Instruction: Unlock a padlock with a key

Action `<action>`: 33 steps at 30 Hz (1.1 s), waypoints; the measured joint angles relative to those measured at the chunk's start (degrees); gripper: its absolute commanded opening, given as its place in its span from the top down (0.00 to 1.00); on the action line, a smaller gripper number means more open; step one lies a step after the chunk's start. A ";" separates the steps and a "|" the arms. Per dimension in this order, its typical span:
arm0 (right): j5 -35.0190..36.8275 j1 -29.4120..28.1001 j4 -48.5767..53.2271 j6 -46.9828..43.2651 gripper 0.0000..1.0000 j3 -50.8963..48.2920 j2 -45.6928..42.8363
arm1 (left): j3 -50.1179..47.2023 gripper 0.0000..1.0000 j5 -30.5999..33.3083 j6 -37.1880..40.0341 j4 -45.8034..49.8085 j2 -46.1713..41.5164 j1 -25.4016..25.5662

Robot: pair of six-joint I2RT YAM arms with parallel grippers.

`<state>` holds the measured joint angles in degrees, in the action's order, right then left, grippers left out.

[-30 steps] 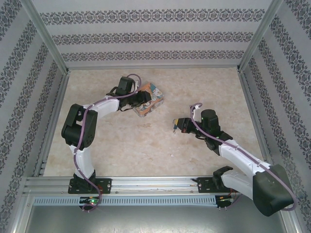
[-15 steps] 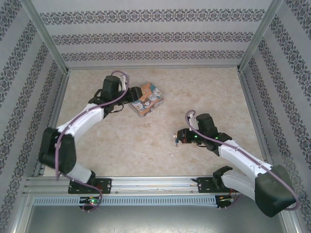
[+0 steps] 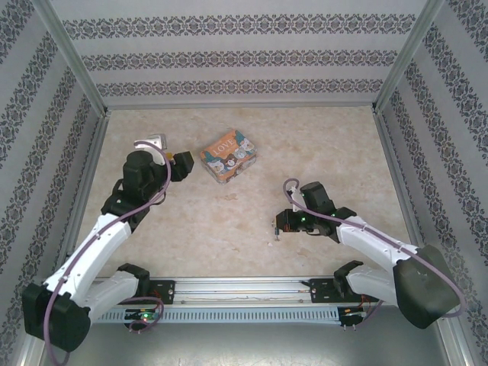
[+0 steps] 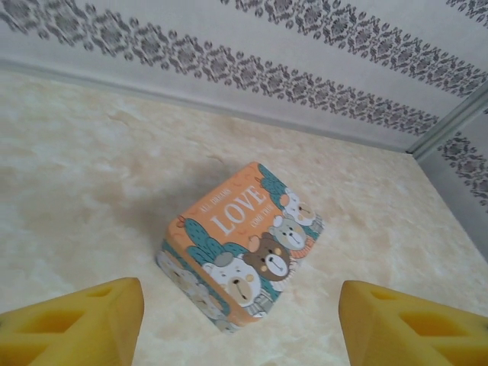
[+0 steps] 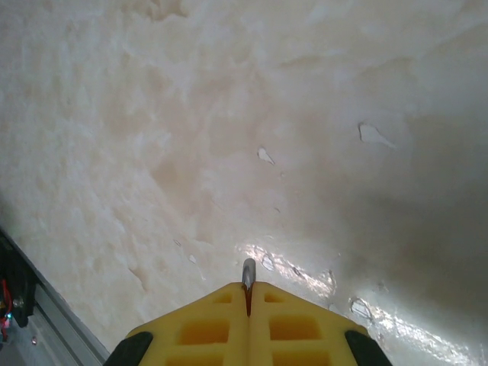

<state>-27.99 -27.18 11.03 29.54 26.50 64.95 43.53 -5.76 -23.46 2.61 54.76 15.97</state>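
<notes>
Left gripper (image 3: 183, 163) spread wide, gripping nothing, pointed at orange LOVE tin (image 4: 242, 244) just ahead, not touching. Right gripper (image 5: 248, 288) clamped on the key (image 5: 248, 271), metal tip poking out between pads, over tabletop (image 3: 229, 229), right of centre.

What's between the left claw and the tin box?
Bare table, nothing else: the stretch from the left claw to the tin is empty in the left wrist view, and the top view agrees.

Top external overhead, behind bases (image 3: 141, 290); left wrist faces tin (image 4: 240, 248), shared with top; right wrist close above table (image 5: 229, 114)
</notes>
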 measured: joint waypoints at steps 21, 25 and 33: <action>-1.42 -0.48 -1.20 -1.42 1.00 1.77 9.09 | -2.49 0.27 4.98 4.22 -0.37 -3.78 -0.02; -1.66 -0.48 -2.51 -1.36 1.00 1.77 10.21 | -2.56 0.27 4.96 4.22 -0.42 -3.78 -0.02; -1.73 -0.48 -4.50 -1.27 1.00 1.77 12.63 | -2.91 0.27 4.96 4.00 -0.48 -3.76 -0.02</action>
<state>-29.71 -27.66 6.52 28.27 28.27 77.58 40.62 -0.80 -19.46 2.13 51.00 15.94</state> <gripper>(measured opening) 0.048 0.727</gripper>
